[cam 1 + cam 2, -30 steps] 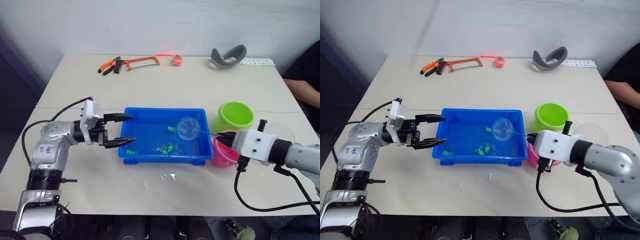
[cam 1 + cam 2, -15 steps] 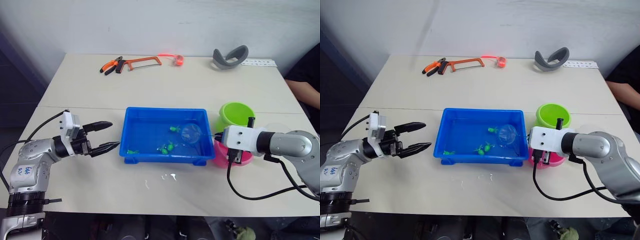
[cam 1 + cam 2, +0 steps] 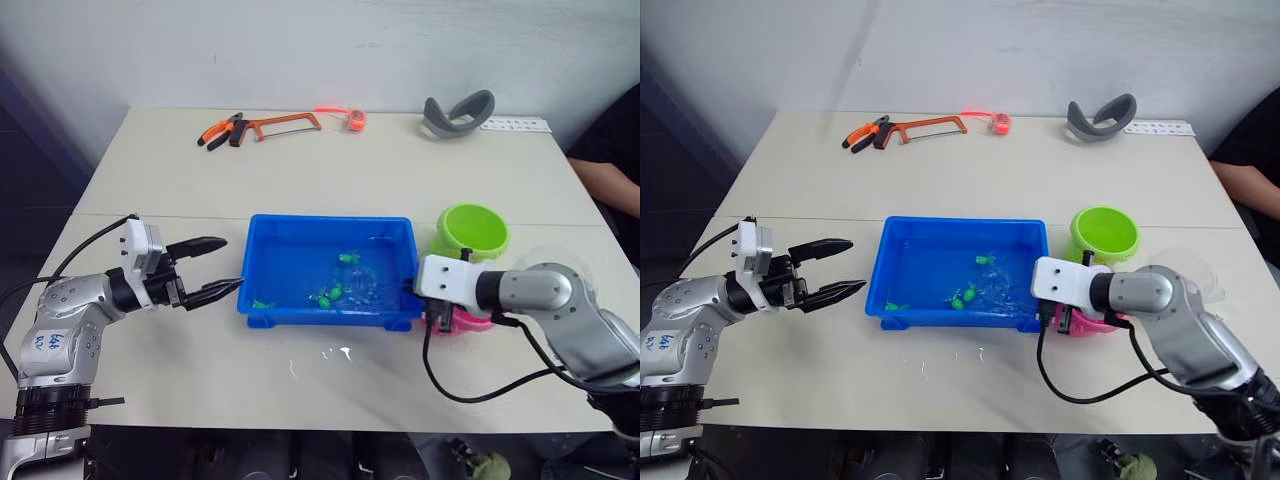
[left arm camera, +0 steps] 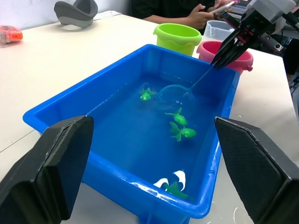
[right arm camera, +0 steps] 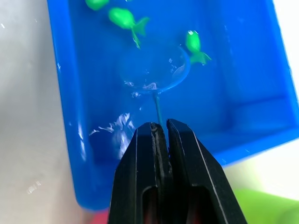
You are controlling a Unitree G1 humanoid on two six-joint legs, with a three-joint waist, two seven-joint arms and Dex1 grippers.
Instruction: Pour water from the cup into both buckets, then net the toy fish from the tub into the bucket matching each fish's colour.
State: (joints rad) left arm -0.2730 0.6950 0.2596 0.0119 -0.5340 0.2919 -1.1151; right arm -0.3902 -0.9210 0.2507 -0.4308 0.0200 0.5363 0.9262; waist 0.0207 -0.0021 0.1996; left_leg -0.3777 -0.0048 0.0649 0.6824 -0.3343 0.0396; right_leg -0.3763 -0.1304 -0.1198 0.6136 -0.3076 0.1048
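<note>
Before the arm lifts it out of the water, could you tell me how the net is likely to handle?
The net probably feels very light: a thin hoop of fine mesh on a slim handle. That handle may flex or twist, since the right gripper pinches only its far end. A green fish could slide off easily; the mesh looks shallow.

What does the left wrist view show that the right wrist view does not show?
Left wrist view alone: the clear cup, a person's hands and the right gripper seen from outside. Right wrist view alone: the closed fingers close up on the handle. Both: the tub, the net, green fish.
</note>
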